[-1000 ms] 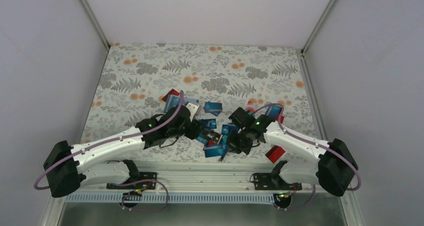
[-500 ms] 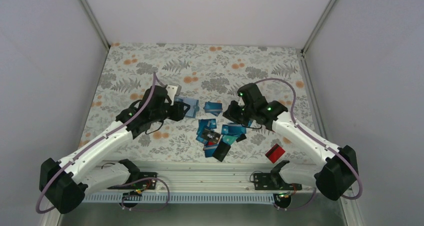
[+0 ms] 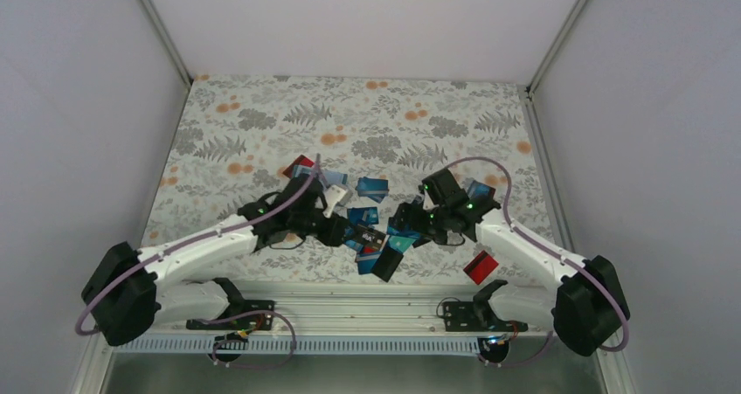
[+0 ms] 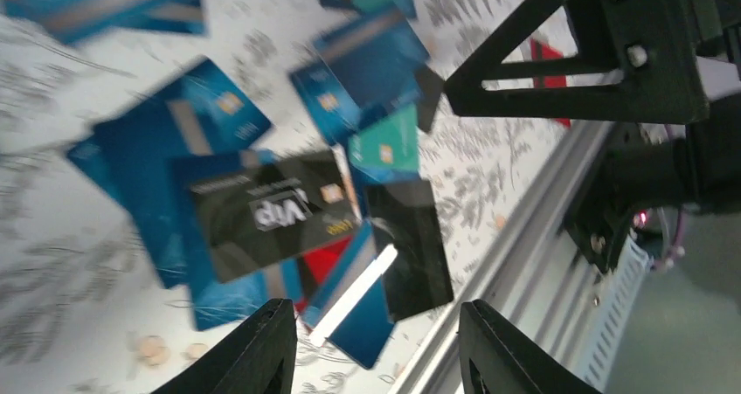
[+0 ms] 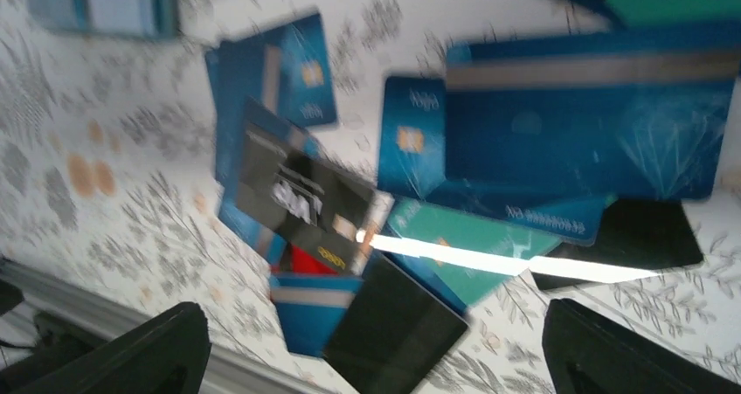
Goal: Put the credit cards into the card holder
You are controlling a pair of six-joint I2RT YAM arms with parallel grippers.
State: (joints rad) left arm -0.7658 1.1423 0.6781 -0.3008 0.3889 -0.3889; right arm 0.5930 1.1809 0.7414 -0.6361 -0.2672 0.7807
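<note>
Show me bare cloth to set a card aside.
Bare: the far half of the tablecloth, beyond the card pile, and the strip left of the left arm. Crowded: the near middle, under the left pincer and right pincer; a red card lies by the right arm.

Surface notes: cards, cover, rail
Credit cards (image 5: 585, 123) are thin glossy plastic, one teal face throwing a white glare streak; black card (image 4: 262, 215) has a duller sheen. Table cover (image 3: 349, 114) is matt with a floral print. Edge rail (image 4: 524, 245) is pale smooth metal.
</note>
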